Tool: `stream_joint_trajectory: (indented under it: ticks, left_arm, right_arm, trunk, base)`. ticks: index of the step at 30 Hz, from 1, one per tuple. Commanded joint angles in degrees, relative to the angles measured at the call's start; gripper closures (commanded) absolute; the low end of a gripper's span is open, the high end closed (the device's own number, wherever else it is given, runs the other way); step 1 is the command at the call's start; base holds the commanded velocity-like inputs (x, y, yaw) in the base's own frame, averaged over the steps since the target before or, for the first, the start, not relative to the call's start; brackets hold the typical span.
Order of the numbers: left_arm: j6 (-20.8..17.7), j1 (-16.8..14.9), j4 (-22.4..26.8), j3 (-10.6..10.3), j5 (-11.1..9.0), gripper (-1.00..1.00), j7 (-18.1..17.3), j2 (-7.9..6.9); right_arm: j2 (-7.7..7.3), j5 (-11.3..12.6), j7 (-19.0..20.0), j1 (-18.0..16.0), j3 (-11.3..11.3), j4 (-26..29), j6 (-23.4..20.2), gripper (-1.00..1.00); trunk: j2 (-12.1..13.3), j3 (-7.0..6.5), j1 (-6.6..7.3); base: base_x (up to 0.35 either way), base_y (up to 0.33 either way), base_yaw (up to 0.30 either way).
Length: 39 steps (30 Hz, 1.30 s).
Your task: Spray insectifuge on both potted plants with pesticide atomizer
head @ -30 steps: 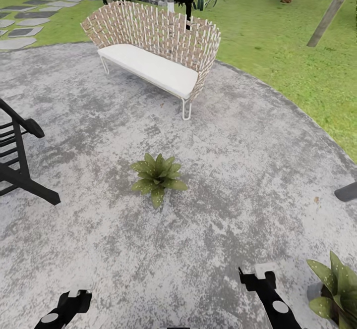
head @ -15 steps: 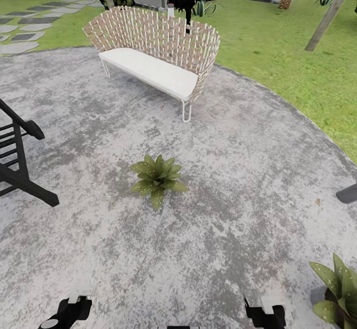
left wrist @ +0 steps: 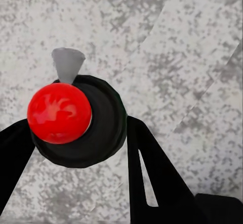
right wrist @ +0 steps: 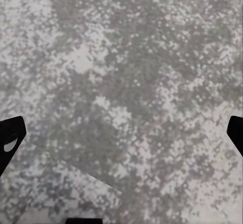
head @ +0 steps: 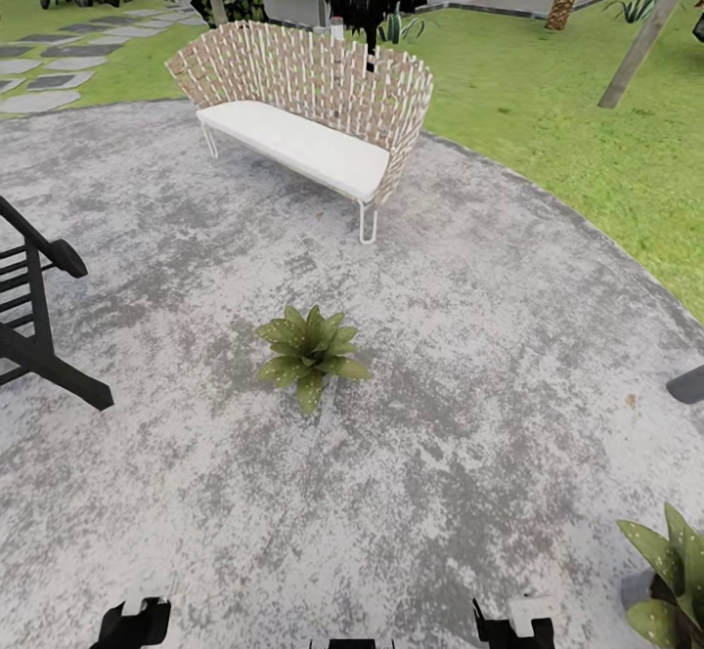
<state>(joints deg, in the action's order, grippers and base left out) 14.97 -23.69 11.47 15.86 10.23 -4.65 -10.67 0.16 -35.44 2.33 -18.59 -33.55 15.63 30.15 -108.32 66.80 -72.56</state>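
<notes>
Left wrist view, pesticide atomizer pinched between left gripper fingers, right gripper spread.

A round grey stone patio spreads across the garden, edged by green lawn. One potted plant sits near the patio's middle; a second potted plant shows partly at the lower right edge. Beyond stands a wicker seat with a white cushion. A black slatted chair is at the left. Stepping stones cross the grass at upper left. At the bottom edge, the left end effector and the right end effector barely peek in.
</notes>
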Motion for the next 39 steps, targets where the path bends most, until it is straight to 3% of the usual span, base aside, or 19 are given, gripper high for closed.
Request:
stream_joint_trajectory:
  ticks: [1, 23, 39]
  left_arm:
    - [0.22, -0.04, -0.13, 0.55, 0.5, 1.0, -0.24, 0.02]
    - [0.33, -0.04, -0.31, 0.49, 0.49, 1.0, -0.19, 0.13]
    - [0.57, -0.04, -2.46, 0.49, 0.4, 1.0, -0.27, 0.62]
  right_arm:
    - [0.02, -0.3, 0.26, -0.04, -0.47, -0.05, 0.25, -1.0]
    - [-0.01, -0.24, 0.26, -0.04, -0.55, -0.08, 0.26, -1.0]
    - [0.02, -0.24, 0.31, -0.01, -0.47, -0.24, 0.27, -1.0]
  trunk:
    - [-0.43, 0.12, -0.22]
    - [-9.25, 2.08, -5.05]
    - [-9.25, 0.63, -5.05]
  base:
    - [0.0, 0.0, 0.0]
    - [0.0, 0.0, 0.0]
    - [0.0, 0.0, 0.0]
